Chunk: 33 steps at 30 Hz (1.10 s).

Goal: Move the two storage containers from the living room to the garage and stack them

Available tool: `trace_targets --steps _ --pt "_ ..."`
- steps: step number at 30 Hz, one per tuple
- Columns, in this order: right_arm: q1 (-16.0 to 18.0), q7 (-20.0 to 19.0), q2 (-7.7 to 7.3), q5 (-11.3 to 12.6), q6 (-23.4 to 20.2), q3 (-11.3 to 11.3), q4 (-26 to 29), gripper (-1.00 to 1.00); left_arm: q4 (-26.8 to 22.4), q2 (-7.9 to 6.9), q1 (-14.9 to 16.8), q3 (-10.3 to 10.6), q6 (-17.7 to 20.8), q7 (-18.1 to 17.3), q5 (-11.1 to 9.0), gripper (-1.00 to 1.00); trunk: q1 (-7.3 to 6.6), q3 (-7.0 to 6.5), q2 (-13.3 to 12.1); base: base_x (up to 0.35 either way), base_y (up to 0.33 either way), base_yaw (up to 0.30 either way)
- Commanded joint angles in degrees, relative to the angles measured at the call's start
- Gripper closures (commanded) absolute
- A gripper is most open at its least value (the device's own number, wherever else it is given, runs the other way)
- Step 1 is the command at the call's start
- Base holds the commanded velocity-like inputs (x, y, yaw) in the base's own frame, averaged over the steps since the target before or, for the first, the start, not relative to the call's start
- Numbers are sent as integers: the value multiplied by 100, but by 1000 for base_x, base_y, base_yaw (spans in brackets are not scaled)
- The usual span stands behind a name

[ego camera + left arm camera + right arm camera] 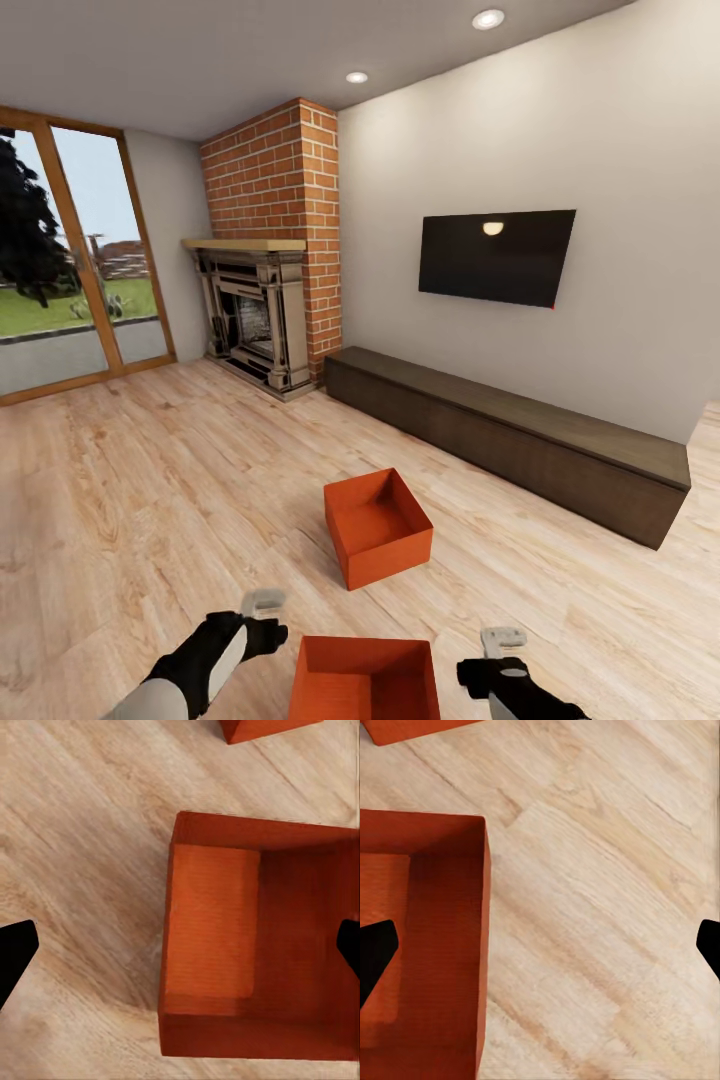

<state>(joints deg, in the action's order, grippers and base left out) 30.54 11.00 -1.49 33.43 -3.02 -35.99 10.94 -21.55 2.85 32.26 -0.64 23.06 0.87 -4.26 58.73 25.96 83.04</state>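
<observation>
Since both orange-red bins are seen on the light wood floor (120, 480) of the living room, the task is judged to be at its very start: nothing has been carried to the garage, and no stacking has been done. One bin must yet be lifted, taken out, and set on the concrete; the other must then be fetched and put on top of it.

The near bin (365, 678) is found directly in front of the robot, between the two arms and close to the lower edge of the head view. The far bin (378, 525) is set a little way beyond it, well short of the long low cabinet (520, 440) under the wall-mounted TV (497, 256). The two bins are apart, not touching. Both are open-topped, and nothing is seen inside either; only bare orange walls and bottoms are shown.

The left gripper (262, 604) is held above the floor just beside the near bin's left wall, and the right gripper (502, 638) just beside its right wall. From the wrist views, each pair of fingers is seen spread wide, one fingertip over the bin and the other over the planks, so that one wall is straddled from above by each. Nothing is held by either.

The brick fireplace (270, 240) and the glass doors (70, 260) are seen at the far end.
</observation>
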Motion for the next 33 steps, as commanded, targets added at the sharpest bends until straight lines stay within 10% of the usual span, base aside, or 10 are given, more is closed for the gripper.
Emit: trace_targets --steps 1,6,14,33 --pt "25 39 -4 46 -10 -48 10 -100 122 22 106 -6 27 9 -37 -100 0 7 4 0 0 0" --pt "56 285 5 290 165 -48 -4 -100 484 72 294 15 -276 32 71 -100 0 7 4 0 0 0" --pt "58 489 208 356 364 -48 -30 -100 808 346 307 39 -751 26 1113 -100 0 7 4 0 0 0" --pt "58 489 185 358 287 -48 40 -100 723 563 307 -7 -978 226 1147 -100 0 7 4 0 0 0"
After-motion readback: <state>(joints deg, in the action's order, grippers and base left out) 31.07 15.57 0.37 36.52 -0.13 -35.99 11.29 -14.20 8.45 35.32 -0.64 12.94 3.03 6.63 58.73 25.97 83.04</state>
